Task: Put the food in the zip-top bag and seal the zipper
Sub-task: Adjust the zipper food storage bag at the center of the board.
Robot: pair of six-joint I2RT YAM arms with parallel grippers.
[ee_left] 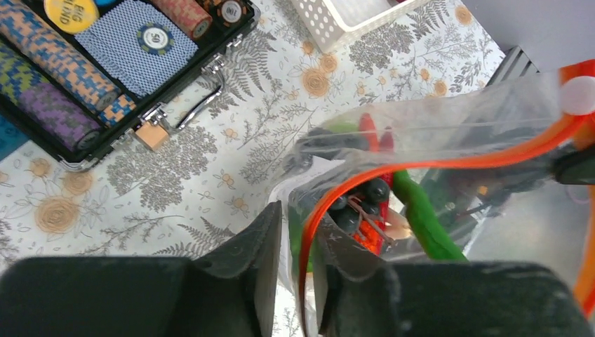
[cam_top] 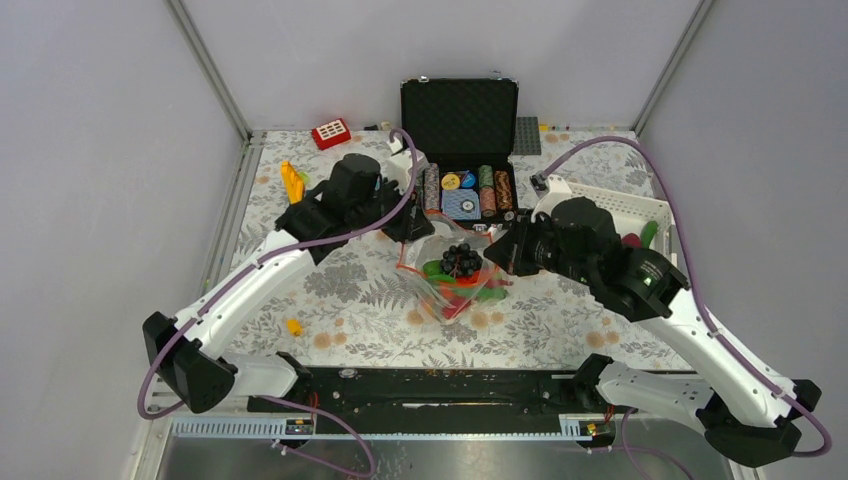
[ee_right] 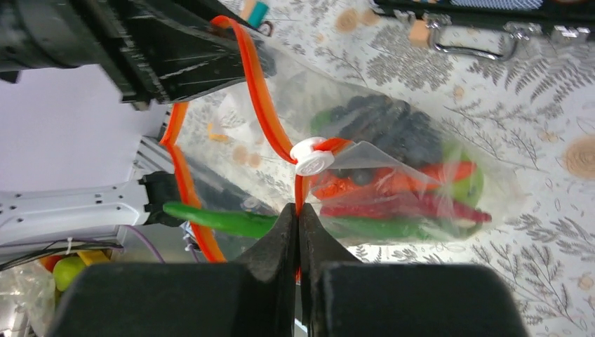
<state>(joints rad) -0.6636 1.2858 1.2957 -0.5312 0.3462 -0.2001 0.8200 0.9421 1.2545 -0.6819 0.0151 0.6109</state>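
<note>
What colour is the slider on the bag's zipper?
The slider is white, sitting on the orange-red zipper. The right wrist view shows it best.

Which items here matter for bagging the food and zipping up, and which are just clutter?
Job: zip-top bag; zipper with white slider; food inside the bag; left gripper and right gripper, both on the zipper.
Clutter: poker chip case; white basket; red block; yellow toy; grey baseplate.
</note>
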